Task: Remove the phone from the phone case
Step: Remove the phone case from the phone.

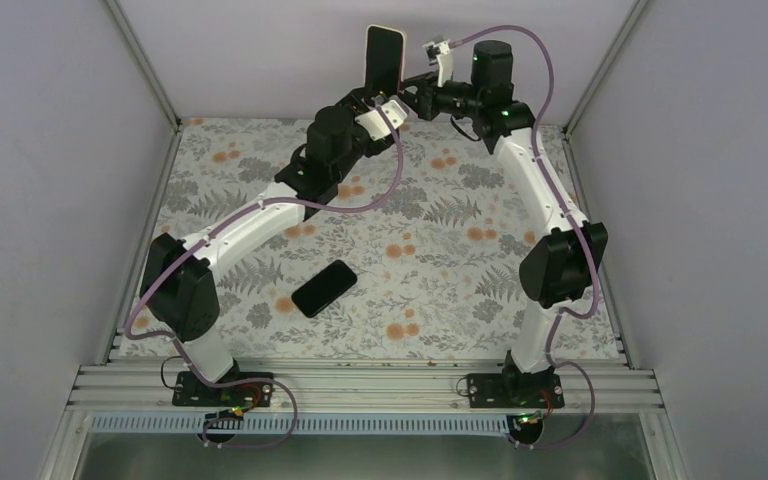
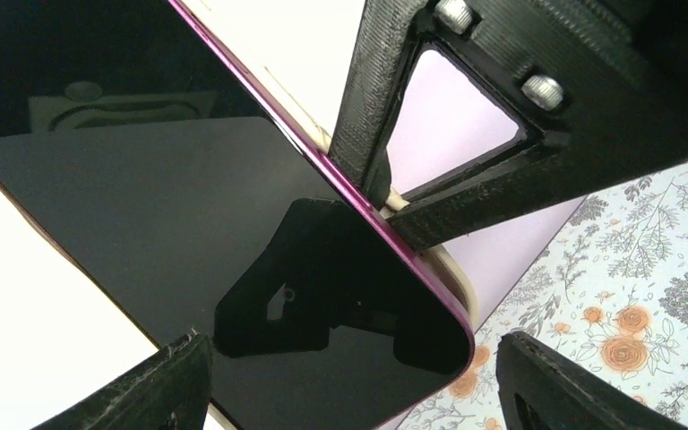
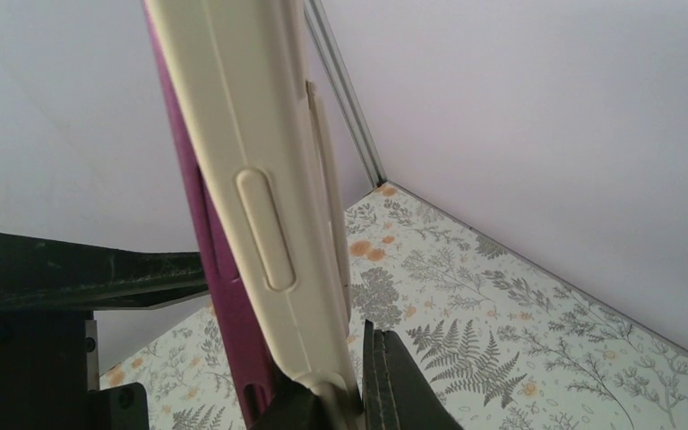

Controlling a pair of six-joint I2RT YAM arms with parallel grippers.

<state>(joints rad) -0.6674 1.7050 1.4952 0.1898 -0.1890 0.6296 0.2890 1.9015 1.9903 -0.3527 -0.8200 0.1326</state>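
A phone [image 1: 384, 52] with a magenta rim and black screen stands upright in the air at the back of the table, inside a cream phone case [image 3: 269, 206]. My right gripper [image 3: 358, 394] is shut on the case's long right side, near its lower end; in the top view it [image 1: 412, 95] reaches in from the right. The phone's magenta side [image 3: 219, 296] stands slightly off the case there. My left gripper [image 2: 358, 385] is open, its fingers straddling the phone's lower corner [image 2: 412, 331]. Its right finger [image 2: 555, 390] is apart from the phone; the left one [image 2: 157, 390] lies at the screen's edge.
A flat black phone-like slab [image 1: 323, 288] lies on the floral table cover [image 1: 440, 250] near the front middle. Grey walls close the cell at the back and sides, and the raised phone is close to the back wall.
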